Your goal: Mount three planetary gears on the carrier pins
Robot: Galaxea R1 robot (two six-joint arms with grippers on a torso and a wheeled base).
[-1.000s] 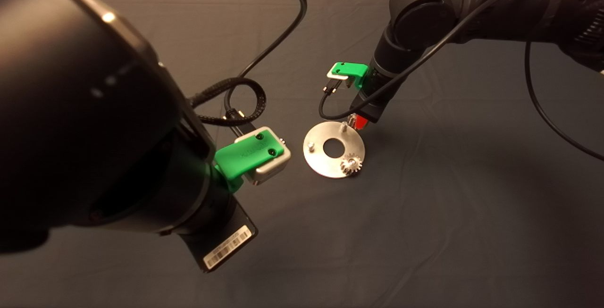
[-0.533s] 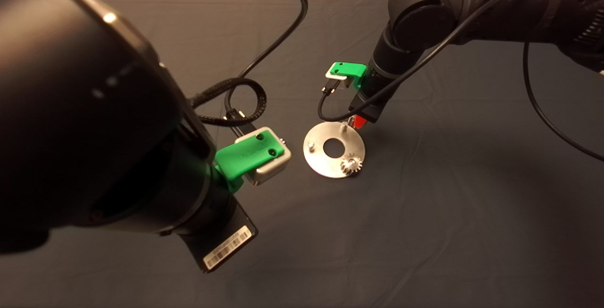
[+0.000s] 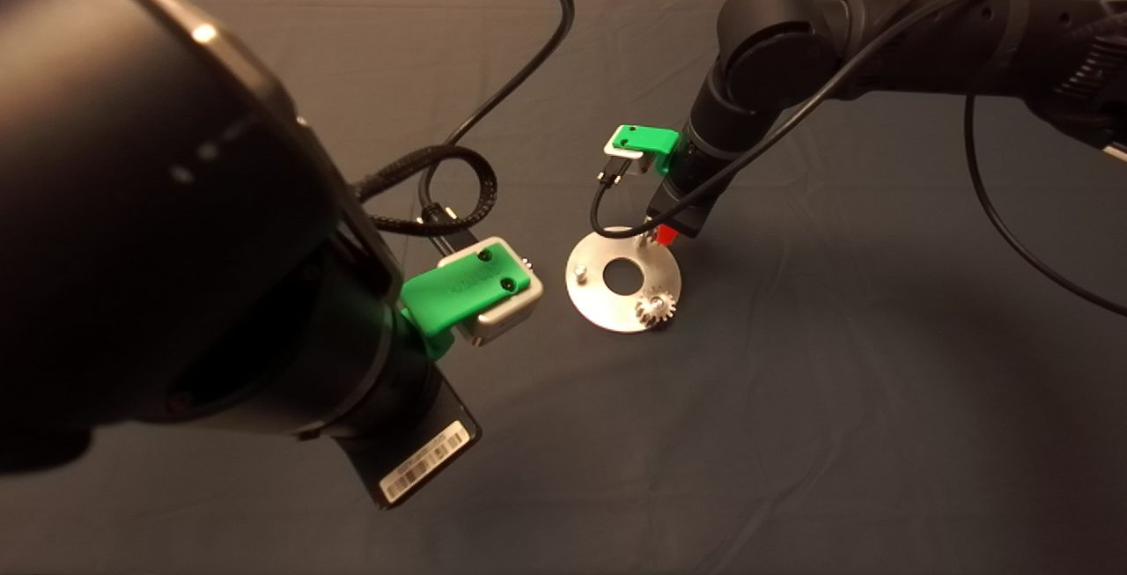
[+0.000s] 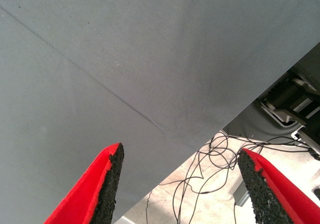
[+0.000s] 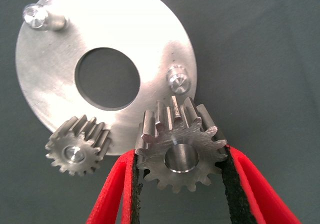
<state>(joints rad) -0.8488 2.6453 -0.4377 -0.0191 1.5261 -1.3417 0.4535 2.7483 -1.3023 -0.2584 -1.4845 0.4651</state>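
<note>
The shiny round disc [image 3: 599, 293] lies on the mat's middle. One planetary gear [image 3: 656, 306] sits on its near pin. The left carrier pin [image 3: 580, 272] is bare. My right gripper [image 3: 662, 234] hangs over the disc's far rim. In the right wrist view it [image 5: 180, 156] is shut on a second gear [image 5: 179, 149], held just off a bare pin [image 5: 178, 79]. The disc [image 5: 55, 79], the mounted gear [image 5: 76, 151] and the other bare pin [image 5: 37, 15] show there too. A third gear is out of view. My left gripper [image 4: 182, 154] is open and empty over the mat's edge.
The left arm's black body and its green camera mount [image 3: 467, 293] fill the picture's left, close to the disc. Black cables [image 3: 458, 179] loop above the mat. The left wrist view shows floor, loose wires [image 4: 210, 169] and a machine base past the mat's edge.
My right gripper with the gear has shifted a little left and lower, closer over the disc's far pin. The left arm has not moved.
</note>
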